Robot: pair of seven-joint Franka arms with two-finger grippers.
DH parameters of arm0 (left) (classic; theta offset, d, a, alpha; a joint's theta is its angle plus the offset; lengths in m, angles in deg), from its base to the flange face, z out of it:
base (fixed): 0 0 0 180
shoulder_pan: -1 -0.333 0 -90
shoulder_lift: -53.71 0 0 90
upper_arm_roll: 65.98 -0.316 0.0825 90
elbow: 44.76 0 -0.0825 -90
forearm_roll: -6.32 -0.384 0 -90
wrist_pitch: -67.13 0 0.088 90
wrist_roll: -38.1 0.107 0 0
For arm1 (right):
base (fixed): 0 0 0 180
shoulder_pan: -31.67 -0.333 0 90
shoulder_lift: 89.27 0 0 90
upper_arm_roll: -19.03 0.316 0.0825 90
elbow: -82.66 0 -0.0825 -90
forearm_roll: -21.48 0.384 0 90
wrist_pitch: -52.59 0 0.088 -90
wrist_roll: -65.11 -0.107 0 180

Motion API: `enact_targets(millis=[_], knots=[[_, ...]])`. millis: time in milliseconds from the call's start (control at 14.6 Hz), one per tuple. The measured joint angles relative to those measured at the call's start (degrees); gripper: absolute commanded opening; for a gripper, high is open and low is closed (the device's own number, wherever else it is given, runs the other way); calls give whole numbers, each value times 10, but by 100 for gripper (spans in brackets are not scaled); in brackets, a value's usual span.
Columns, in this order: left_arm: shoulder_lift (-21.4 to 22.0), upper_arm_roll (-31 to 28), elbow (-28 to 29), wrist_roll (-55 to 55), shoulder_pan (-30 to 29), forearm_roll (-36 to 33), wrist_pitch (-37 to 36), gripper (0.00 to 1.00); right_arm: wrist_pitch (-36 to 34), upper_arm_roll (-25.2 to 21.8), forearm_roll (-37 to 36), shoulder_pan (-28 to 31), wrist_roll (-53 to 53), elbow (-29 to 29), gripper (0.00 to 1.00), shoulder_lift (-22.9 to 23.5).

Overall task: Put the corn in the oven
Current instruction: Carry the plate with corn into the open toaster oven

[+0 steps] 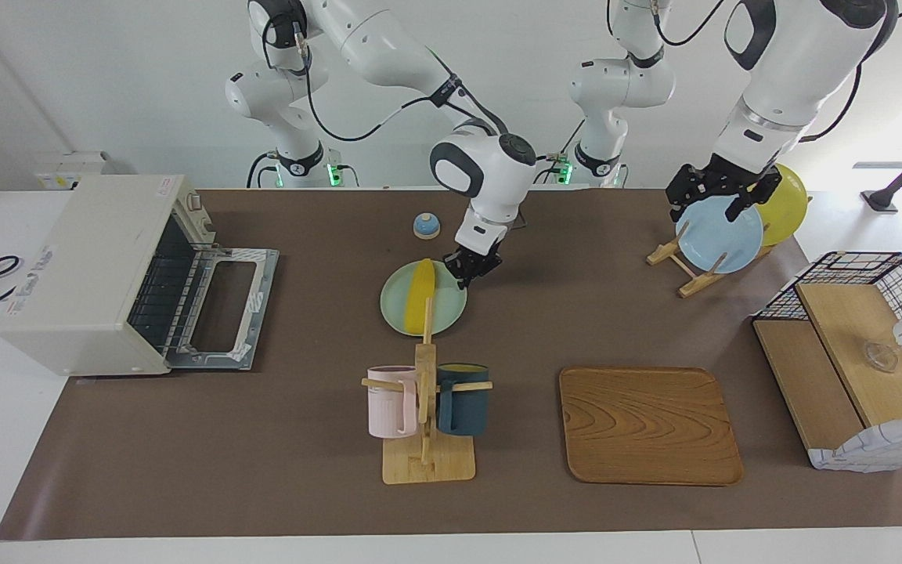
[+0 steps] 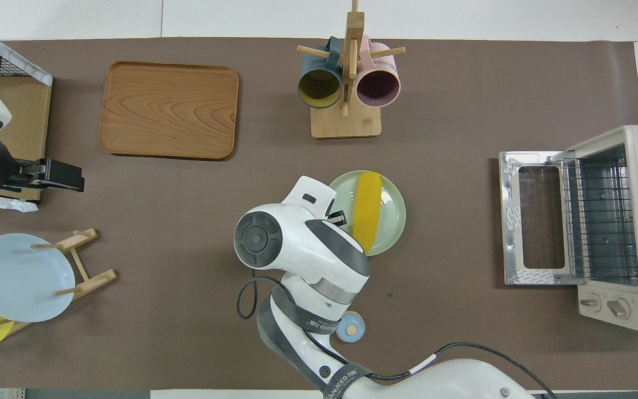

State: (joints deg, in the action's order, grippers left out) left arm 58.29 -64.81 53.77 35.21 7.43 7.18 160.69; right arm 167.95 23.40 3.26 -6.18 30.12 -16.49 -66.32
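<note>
Facing view, as I read it from my station. Item: corn (image 1: 420, 294), lying on a pale green plate (image 1: 400, 307) mid-counter, nearer the robots than the mug rack (image 1: 427, 415). Item: right gripper (image 1: 467, 269), down at the plate's rim on the side toward the left arm's end, jaws pressed together; I cannot tell whether they pinch the rim. Item: oven (image 1: 99, 270), at the right arm's end of the counter (image 1: 263, 470), door dropped open. Item: left gripper (image 1: 713, 193), waiting high up beside the blue plate (image 1: 721, 235) in the plate stand, jaws spread.

Overhead view. Corn (image 2: 367, 208) sits lengthwise on the green plate (image 2: 394, 208), well apart from the oven (image 2: 618, 227). The right arm covers the plate's edge; its gripper is mostly hidden. Wooden tray (image 2: 168, 110) lies toward the left arm's end.
</note>
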Motion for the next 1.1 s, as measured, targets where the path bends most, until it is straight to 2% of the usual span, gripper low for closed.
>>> enact_targets(millis=[274, 755, 1097], knots=[[0, 0, 0, 10, 0, 0, 14, 100, -43, -2, 0, 62, 57, -18, 0, -41], [0, 1, 0, 11, 0, 0, 14, 100, -27, -4, -4, 190, 137, -178, 0, -152], [0, 1, 0, 11, 0, 0, 14, 100, -24, -4, -43, 277, 203, -244, 0, -219]])
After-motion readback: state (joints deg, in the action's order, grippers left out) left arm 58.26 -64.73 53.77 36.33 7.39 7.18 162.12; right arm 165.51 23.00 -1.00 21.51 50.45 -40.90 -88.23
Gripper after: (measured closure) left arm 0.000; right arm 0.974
